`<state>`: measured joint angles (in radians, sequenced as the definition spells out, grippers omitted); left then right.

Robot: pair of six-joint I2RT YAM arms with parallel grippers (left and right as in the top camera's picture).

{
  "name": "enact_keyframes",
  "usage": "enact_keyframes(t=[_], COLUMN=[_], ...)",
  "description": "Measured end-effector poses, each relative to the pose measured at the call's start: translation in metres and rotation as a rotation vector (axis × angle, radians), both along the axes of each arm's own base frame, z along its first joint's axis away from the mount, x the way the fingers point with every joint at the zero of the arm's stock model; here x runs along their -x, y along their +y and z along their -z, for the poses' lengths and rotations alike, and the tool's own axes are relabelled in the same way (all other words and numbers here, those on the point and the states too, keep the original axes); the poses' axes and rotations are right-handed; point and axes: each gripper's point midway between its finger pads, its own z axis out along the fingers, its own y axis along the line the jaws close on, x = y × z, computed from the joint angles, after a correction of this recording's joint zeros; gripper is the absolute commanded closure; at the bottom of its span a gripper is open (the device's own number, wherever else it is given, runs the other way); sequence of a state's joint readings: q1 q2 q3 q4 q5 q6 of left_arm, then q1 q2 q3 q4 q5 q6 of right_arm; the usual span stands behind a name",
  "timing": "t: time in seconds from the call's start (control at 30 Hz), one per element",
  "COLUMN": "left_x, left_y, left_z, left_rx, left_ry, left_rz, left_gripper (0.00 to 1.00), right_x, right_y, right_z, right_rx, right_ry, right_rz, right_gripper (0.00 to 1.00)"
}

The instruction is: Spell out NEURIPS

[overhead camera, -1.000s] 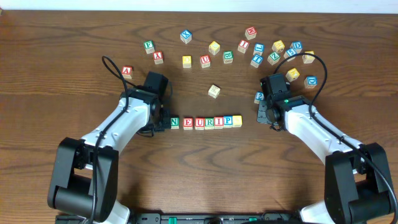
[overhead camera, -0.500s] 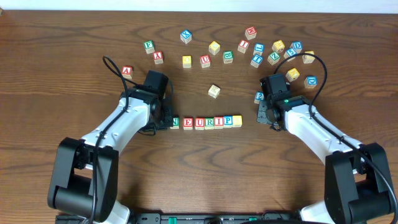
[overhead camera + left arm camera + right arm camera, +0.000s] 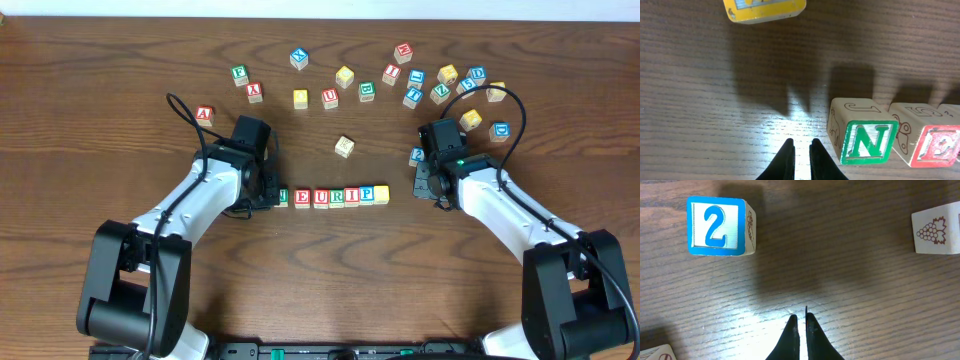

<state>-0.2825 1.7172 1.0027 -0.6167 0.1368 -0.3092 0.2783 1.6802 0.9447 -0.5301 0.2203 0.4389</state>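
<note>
A row of letter blocks lies across the middle of the table: N (image 3: 286, 197), E (image 3: 302, 198), U (image 3: 321, 198), R (image 3: 337, 197), I (image 3: 352, 196), P (image 3: 367, 194) and a yellow-edged block (image 3: 381, 193) whose letter I cannot read. My left gripper (image 3: 268, 192) is shut and empty, low at the N block's left side. In the left wrist view its fingertips (image 3: 800, 152) sit just left of the green N block (image 3: 867, 142). My right gripper (image 3: 432, 186) is shut and empty, right of the row, over bare wood (image 3: 802, 322).
Several loose letter blocks lie along the back (image 3: 400, 78). One yellow block (image 3: 344, 146) stands alone behind the row. A blue block (image 3: 416, 155), a "2" in the right wrist view (image 3: 717, 226), is by the right gripper. A grape-picture block (image 3: 937, 230) lies to the right.
My left gripper has slid a little to the right, up to the N block, and now covers part of it from above. The right arm has not moved.
</note>
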Motion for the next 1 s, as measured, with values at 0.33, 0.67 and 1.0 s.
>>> enact_keyframes(t=[0.33,0.67,1.0], left_x=[-0.001,-0.002,0.001], left_y=[0.000,-0.002,-0.019], left_z=[0.002,0.002,0.001], left_rx=[0.003,0.009,0.023], left_ry=[-0.012,-0.016,-0.032], left_rz=[0.003,0.023,0.128], left_gripper=[0.88,0.88,0.88], right_x=[0.000,0.000,0.000], right_y=[0.000,0.000,0.000], right_z=[0.000,0.000,0.000], right_rx=[0.000,0.000,0.000], right_ry=[0.000,0.000,0.000], right_rz=[0.000,0.000,0.000], right_gripper=[0.99,0.99,0.99])
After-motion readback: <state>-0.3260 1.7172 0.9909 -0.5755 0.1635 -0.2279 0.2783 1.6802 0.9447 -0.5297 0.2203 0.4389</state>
